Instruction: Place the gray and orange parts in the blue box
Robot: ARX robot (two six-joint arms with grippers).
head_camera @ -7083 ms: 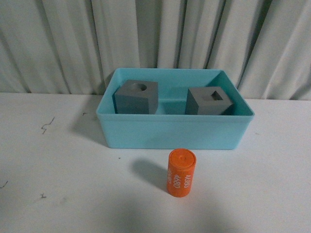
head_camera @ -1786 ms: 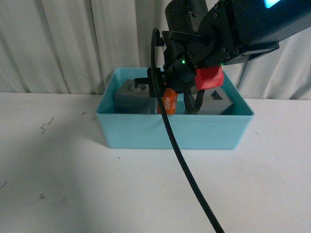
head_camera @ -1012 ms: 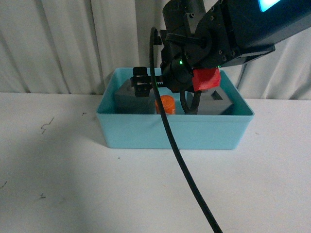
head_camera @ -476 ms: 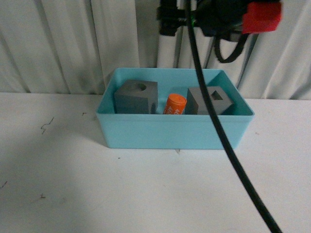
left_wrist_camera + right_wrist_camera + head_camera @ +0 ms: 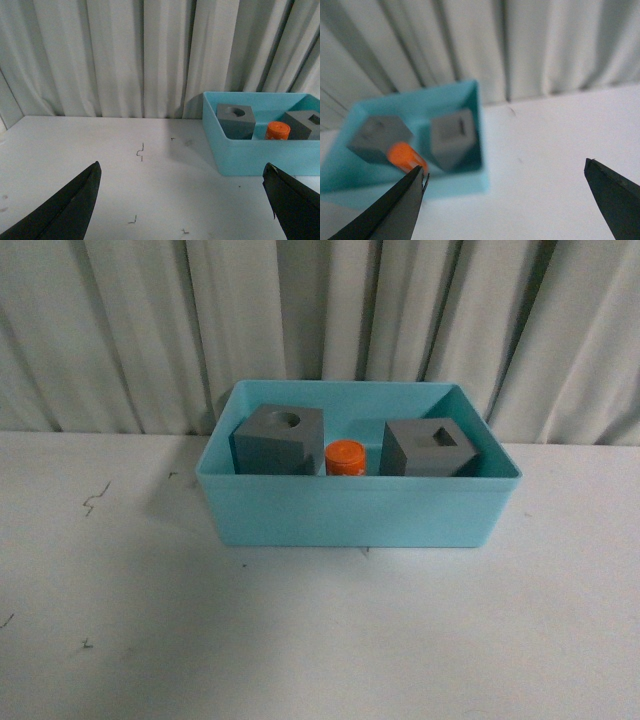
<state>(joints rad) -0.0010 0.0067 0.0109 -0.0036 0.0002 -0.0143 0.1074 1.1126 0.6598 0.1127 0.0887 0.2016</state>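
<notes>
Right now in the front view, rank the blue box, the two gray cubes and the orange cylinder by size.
1. blue box, largest.
2. round-recess cube and square-recess cube, look alike.
3. orange cylinder, smallest, partly hidden.

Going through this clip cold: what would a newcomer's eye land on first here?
The blue box stands out at mid-table against the pale curtain. Inside it, the orange cylinder stands between two gray cubes: the one with a round recess on its left, the one with a square recess on its right. Both wrist views show wide-open, empty jaws: the left gripper and right gripper are clear of the box.
</notes>
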